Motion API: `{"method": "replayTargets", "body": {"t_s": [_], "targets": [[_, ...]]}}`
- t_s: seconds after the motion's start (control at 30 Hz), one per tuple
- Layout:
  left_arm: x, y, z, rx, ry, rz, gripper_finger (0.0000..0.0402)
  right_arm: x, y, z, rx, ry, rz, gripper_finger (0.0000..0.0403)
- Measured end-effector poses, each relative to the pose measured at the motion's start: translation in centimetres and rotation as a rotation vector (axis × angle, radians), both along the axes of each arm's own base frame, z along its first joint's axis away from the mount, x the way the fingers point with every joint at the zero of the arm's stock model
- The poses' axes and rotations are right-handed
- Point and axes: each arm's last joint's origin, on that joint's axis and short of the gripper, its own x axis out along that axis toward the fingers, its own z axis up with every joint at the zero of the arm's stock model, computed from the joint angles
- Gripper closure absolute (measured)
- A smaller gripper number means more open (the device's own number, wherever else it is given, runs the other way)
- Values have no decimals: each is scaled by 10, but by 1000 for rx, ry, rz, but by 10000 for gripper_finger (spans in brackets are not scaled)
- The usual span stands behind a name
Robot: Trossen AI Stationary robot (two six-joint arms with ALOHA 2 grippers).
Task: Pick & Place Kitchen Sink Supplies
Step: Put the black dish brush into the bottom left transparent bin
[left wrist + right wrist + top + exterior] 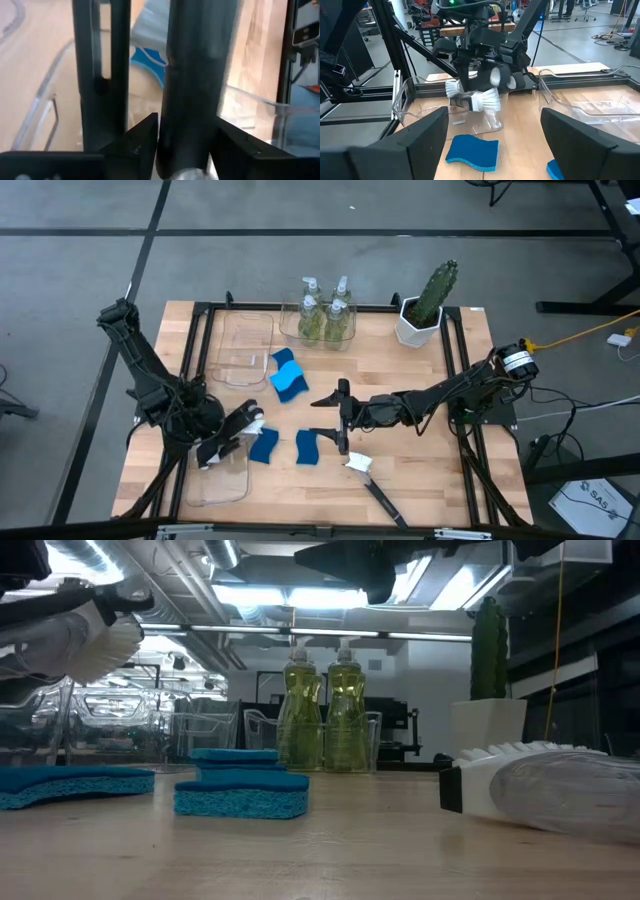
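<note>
Above the front clear bin [215, 480], I see my left gripper [228, 438] opening around the dish brush [480, 100]; right gripper [340, 415] waits spread apart.

Two dark jointed arms, each pincer [335, 417] ending in flat black fingers [415, 145].

Blue sponges [290, 380], yellow-green soap bottles [325, 315], white-headed black dish brush [368, 480], green cactus [436, 290] in white pot [415, 325]
</note>
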Motion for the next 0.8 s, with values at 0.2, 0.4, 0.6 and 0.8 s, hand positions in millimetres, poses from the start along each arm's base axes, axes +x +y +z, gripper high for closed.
{"method": "replayTargets", "body": {"t_s": [0.2, 0.4, 0.6, 0.8], "targets": [[-1, 0, 1, -43, 25, 13, 235, 0, 0, 0, -9, 0, 1, 88], [0, 0, 21, -49, -56, -35, 232, 0, 0, 0, -11, 0, 1, 88], [-2, 6, 42, -30, -164, -82, 232, 0, 0, -1, -21, 12, 2, 88], [-4, 11, 51, 23, -266, -68, 231, -7, -2, 2, 13, 69, 4, 88]]}}
